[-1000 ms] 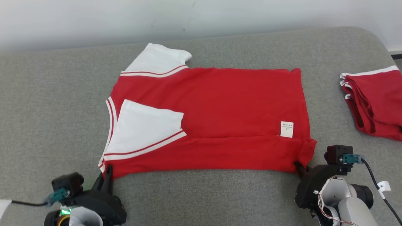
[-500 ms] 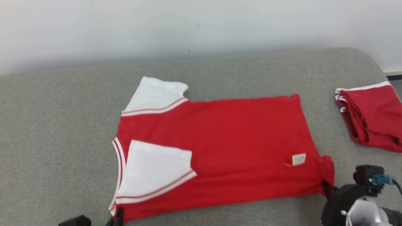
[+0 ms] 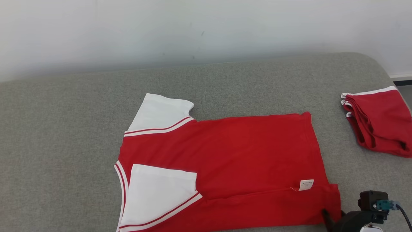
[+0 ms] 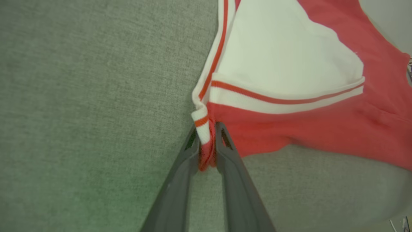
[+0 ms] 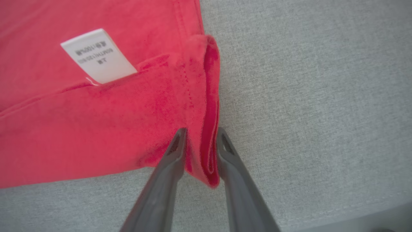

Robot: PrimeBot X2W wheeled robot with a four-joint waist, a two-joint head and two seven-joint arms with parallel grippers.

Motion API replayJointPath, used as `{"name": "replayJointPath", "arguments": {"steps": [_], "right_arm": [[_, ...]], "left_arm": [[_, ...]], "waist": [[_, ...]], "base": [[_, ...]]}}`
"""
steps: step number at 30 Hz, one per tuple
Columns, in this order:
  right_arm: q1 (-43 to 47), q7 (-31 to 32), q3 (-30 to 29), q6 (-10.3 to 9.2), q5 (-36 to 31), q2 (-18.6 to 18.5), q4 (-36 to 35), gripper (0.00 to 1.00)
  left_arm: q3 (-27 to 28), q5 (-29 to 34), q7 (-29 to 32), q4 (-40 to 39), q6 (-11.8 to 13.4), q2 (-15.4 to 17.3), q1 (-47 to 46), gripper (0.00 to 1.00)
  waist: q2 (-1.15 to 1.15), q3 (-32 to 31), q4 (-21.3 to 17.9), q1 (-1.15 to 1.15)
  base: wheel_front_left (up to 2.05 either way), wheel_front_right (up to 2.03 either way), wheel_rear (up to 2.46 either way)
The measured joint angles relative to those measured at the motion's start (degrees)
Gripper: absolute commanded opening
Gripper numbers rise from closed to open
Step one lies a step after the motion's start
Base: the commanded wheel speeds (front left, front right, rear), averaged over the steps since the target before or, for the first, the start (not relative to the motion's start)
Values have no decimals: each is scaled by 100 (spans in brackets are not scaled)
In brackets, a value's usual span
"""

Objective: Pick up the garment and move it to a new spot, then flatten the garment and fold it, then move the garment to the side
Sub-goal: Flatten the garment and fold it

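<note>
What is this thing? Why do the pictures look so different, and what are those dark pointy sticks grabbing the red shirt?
It's a robot on wheels with two arms. Each arm ends in a hand with two long dark fingers; those are the sticks. The wide picture comes from a camera on the robot's head, looking down. The two close-up pictures come from little cameras on its wrists, looking along the fingers.

On the grey cushion lies a red T-shirt with white sleeves. One side is folded in, next to a white label. Further right sits another red garment, folded up.

The left hand pinches the shirt's corner by the striped neckline. The right hand has the bottom hem corner between its fingers; how tightly, I can't tell. It's folding laundry!
</note>
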Motion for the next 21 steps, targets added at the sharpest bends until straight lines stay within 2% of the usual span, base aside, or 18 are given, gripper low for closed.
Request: {"name": "replayJointPath", "arguments": {"steps": [5, 11, 14, 17, 19, 21], "right_arm": [[-243, -25, 49, 0, -208, 2, -215, 100], [-752, 291, 119, 0, -327, -58, -895, 100], [-1215, 423, 244, 0, -435, -330, -1016, 100], [-1828, 443, 430, 0, -426, -559, -870, 100], [-2271, 434, 560, 0, -468, -702, -635, 100], [-2669, 401, 719, 0, -495, -780, -357, 100]], "left_arm": [[263, -160, 81, -290, 73, 153, 73, 100], [624, -131, 291, -904, 242, 688, -192, 100], [530, 149, 541, -1103, 263, 966, -867, 100], [278, 505, 745, -996, 207, 1037, -1891, 100], [-24, 828, 915, -711, 157, 1002, -2619, 100], [-315, 1020, 1026, -353, 88, 770, -3266, 100]], "waist": [[0, 67, -26, 0], [0, 261, -54, 0], [0, 425, -54, 1], [1, 620, -53, 1], [1, 770, -56, 2], [1, 930, -65, 2]], "base": [[0, 0, 0], [0, 0, 0], [0, 0, 0], [0, 0, 0], [0, 0, 0], [0, 0, 0]]}}
